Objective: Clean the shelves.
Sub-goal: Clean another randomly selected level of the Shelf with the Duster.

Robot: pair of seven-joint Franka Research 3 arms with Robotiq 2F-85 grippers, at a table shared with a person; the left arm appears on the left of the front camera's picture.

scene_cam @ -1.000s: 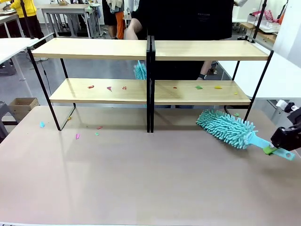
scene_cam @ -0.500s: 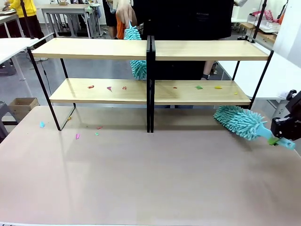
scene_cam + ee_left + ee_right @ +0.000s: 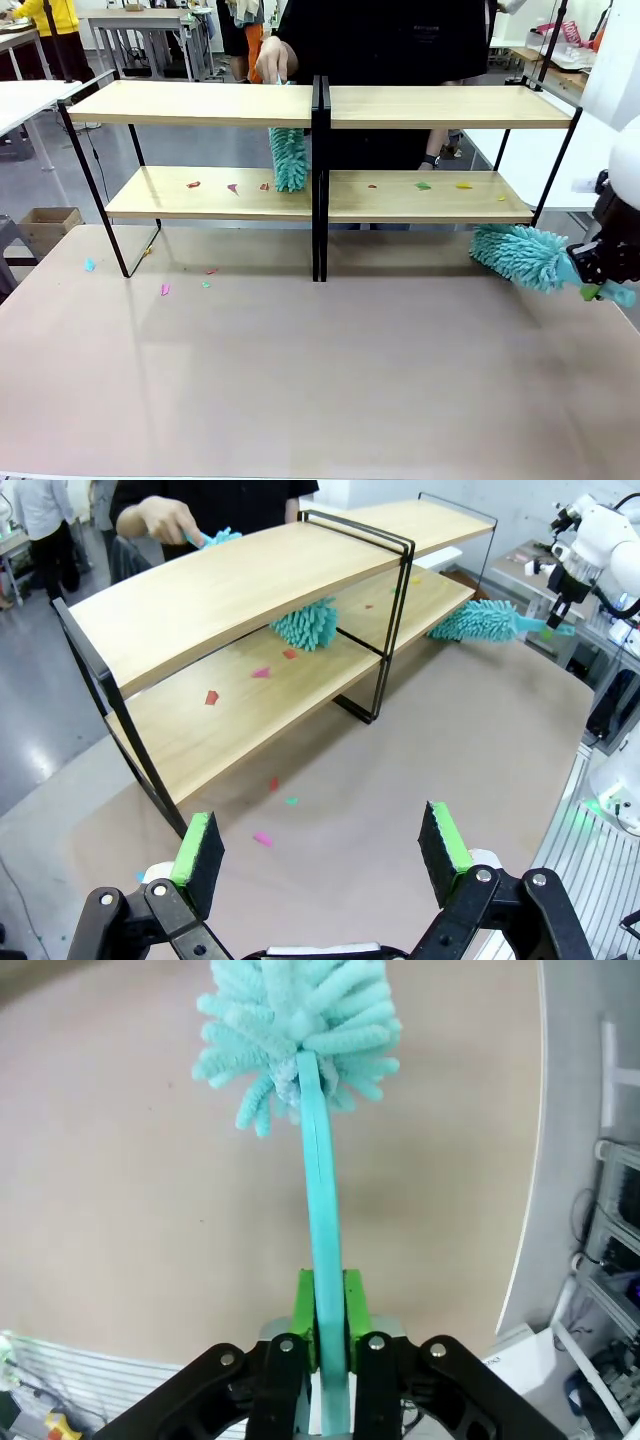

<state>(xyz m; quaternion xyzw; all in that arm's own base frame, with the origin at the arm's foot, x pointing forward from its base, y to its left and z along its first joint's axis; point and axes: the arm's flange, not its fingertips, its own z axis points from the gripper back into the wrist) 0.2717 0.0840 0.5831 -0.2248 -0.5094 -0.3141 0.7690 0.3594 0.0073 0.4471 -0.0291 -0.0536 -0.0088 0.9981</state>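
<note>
The shelves (image 3: 210,103) span the far half of the table, two joined light-wood units on black frames, also seen from the side (image 3: 230,595). Coloured scraps (image 3: 230,187) lie on the lower boards. My right gripper (image 3: 590,290) is shut on the handle of a teal fluffy duster (image 3: 520,255), held above the table at the right, below the lower right board. In the right wrist view the duster (image 3: 300,1030) points away from my pads (image 3: 305,1310). My left gripper (image 3: 320,845) hangs open over the table. A person's hand (image 3: 270,60) holds a second duster (image 3: 291,158) on the lower left board.
Several paper scraps (image 3: 165,288) lie on the tabletop near the left frame leg. A white table (image 3: 610,160) stands to the right, another to the far left. A cardboard box (image 3: 45,225) sits on the floor at left.
My right gripper has lifted the duster off the table and carried it to the right and up. The person's duster came up over the top board, then down onto the lower left board.
</note>
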